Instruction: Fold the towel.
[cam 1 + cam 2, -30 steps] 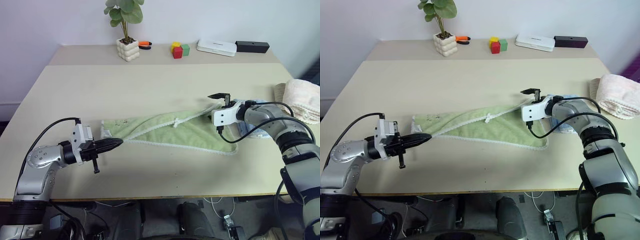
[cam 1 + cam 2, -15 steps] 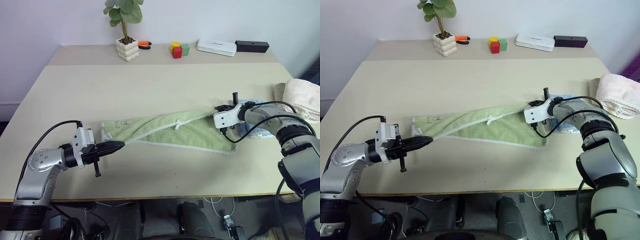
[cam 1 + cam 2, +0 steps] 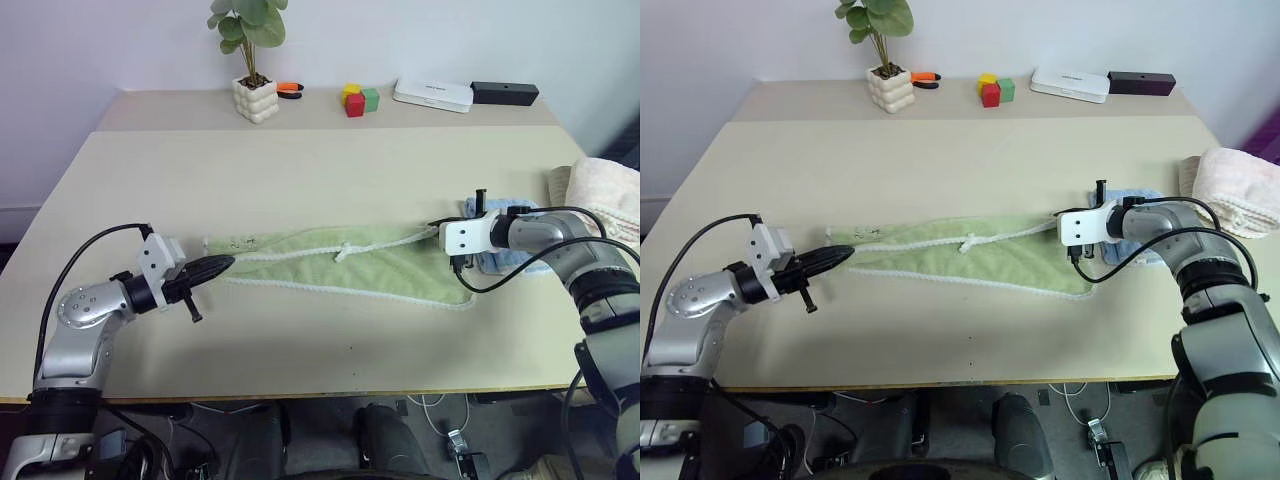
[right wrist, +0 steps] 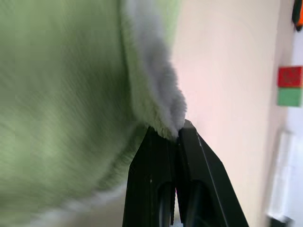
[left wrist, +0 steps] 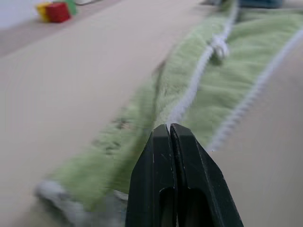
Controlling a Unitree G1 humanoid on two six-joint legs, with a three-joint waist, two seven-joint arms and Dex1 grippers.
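From my seat, the left gripper (image 3: 215, 266) is clenched on the near-left end of the towel (image 3: 340, 268); in the left wrist view its black fingers (image 5: 163, 161) press together over the white edging, though I can't make out how much cloth sits between them. The right gripper (image 3: 436, 229) is clamped too, pinching the towel's far right corner, which bunches up as a pale tuft at its fingertips (image 4: 176, 138) in the right wrist view. The towel lies stretched between the two across the middle of the table (image 3: 300, 170), a long light green strip folded along its length, white stitched edging on both sides, a white loop (image 3: 345, 251) midway. A small dark mark near its left end is too faint to read. Just behind the right gripper a light blue towel (image 3: 500, 258) is mostly hidden by the arm. A cream rolled towel (image 3: 605, 198) is cut off at the right edge.
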